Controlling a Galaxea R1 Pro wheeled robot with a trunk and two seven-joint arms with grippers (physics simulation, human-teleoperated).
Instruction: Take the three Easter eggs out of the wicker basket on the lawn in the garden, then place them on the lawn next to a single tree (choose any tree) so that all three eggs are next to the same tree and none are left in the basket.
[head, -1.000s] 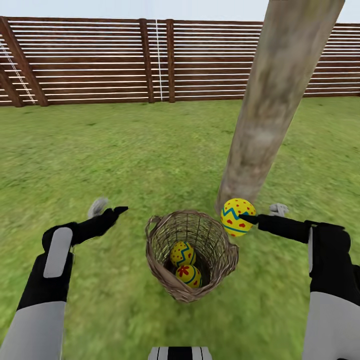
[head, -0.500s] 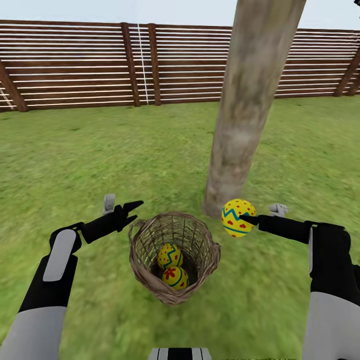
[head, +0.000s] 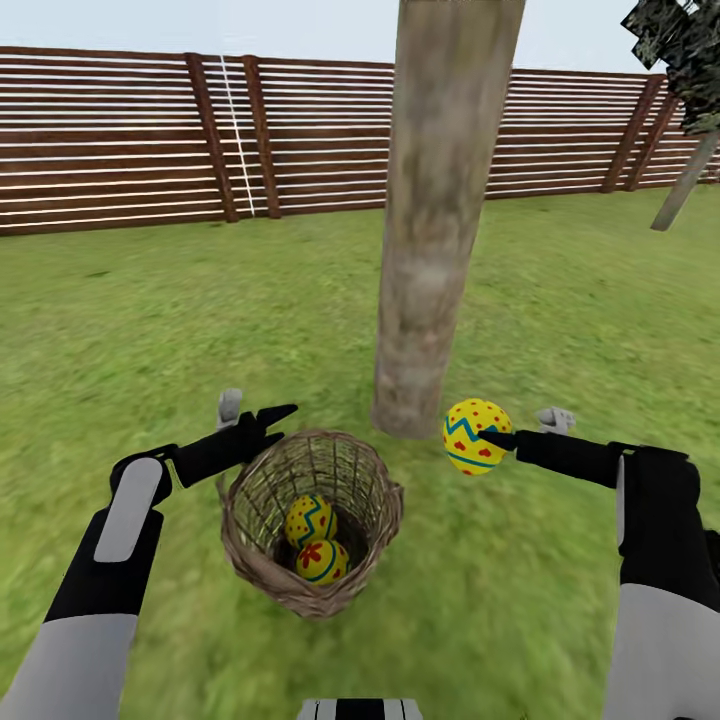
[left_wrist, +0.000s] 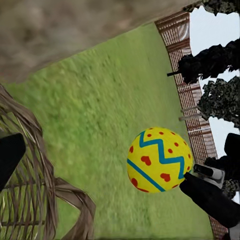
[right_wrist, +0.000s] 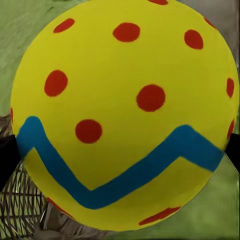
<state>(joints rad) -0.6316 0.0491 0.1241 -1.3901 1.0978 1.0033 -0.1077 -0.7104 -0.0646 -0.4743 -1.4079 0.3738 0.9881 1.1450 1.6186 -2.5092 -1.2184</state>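
Note:
My right gripper (head: 492, 440) is shut on a yellow Easter egg (head: 476, 435) with red dots and a blue zigzag, held above the lawn (head: 520, 560) just right of the tree trunk (head: 435, 220). The same egg (left_wrist: 159, 160) shows in the left wrist view and again, close up, as the egg (right_wrist: 125, 115) in the right wrist view. The wicker basket (head: 250, 520) stands on the grass in front of the trunk with two eggs inside, one (head: 310, 518) above the other (head: 322, 560). My left gripper (head: 275, 418) is open at the basket's left rim, empty.
A brown slatted fence (head: 130, 140) closes the garden at the back. A second, thinner tree (head: 685, 180) leans at the far right. Open grass lies left and right of the trunk.
The head view has swung right, so basket, trunk and fence sit further left in the picture. My left gripper has come up to the basket's rim. The right gripper still holds the egg.

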